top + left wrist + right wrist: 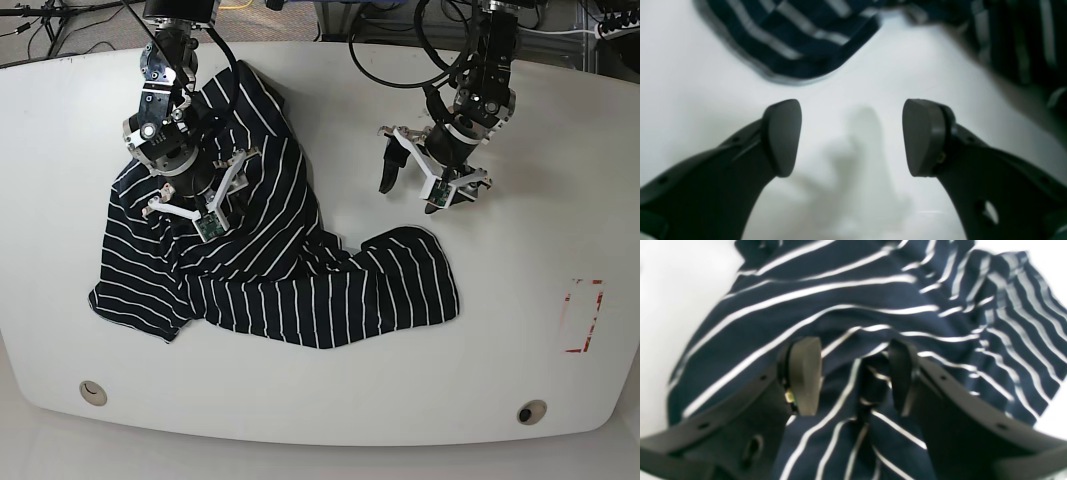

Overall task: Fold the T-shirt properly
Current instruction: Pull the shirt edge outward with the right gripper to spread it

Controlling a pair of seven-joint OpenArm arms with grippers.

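Note:
The T-shirt [300,280], dark with thin white stripes, lies crumpled on the left half of the white table [540,230]. In the right wrist view the T-shirt [840,300] fills the frame. My right gripper [855,376] hovers above this fabric, its jaws partway open with nothing between them. In the base view the right gripper [200,195] is in the air above the garment's upper left part. My left gripper [410,188] hovers above bare table to the right of the shirt. Nothing is between the open left gripper [851,136] fingers, and a sleeve edge of the T-shirt [796,36] lies just ahead.
A red rectangular mark [585,315] is on the table at the right. Two round insets [92,392] [532,411] sit near the front edge. Cables and stands run behind the table's far edge.

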